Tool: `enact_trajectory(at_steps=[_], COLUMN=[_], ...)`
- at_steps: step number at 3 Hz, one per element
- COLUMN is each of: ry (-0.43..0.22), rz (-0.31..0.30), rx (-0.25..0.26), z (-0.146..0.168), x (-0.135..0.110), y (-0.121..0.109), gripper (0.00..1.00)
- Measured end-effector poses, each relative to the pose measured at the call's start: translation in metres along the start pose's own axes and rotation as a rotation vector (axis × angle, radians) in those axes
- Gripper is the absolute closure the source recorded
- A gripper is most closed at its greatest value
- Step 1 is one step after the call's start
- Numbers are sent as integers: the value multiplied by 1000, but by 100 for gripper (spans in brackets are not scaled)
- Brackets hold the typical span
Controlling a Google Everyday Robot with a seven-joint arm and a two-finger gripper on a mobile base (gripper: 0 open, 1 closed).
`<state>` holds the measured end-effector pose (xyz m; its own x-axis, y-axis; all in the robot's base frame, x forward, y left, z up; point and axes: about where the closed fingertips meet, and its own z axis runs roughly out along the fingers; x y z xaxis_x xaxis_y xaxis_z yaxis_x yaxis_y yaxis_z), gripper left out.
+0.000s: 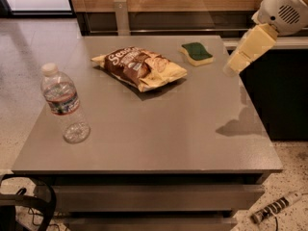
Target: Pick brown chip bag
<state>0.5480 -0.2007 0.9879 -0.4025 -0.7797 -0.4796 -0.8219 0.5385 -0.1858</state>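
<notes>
The brown chip bag (139,68) lies flat on the far middle of the grey table (159,138), dark brown with white script and pale yellow edges. My gripper (234,67) hangs in the air at the upper right, over the table's right edge, on a cream-coloured arm (281,6). It is well to the right of the bag, apart from it, and holds nothing that I can see. Its shadow falls on the table's right side.
A green-and-yellow sponge (196,53) lies at the far right of the table, between the bag and the gripper. A clear water bottle (63,104) stands upright near the left edge. A dark counter (279,90) stands to the right. Cables lie on the floor (276,207).
</notes>
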Motion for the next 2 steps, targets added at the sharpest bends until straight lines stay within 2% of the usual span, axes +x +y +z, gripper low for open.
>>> enact_trajectory(at_steps=[1,2], ry=[-119,-156], rz=[91,119], rx=[16,34], z=[26,56], x=[-46,-107], y=[-17,-12], gripper=[0,0])
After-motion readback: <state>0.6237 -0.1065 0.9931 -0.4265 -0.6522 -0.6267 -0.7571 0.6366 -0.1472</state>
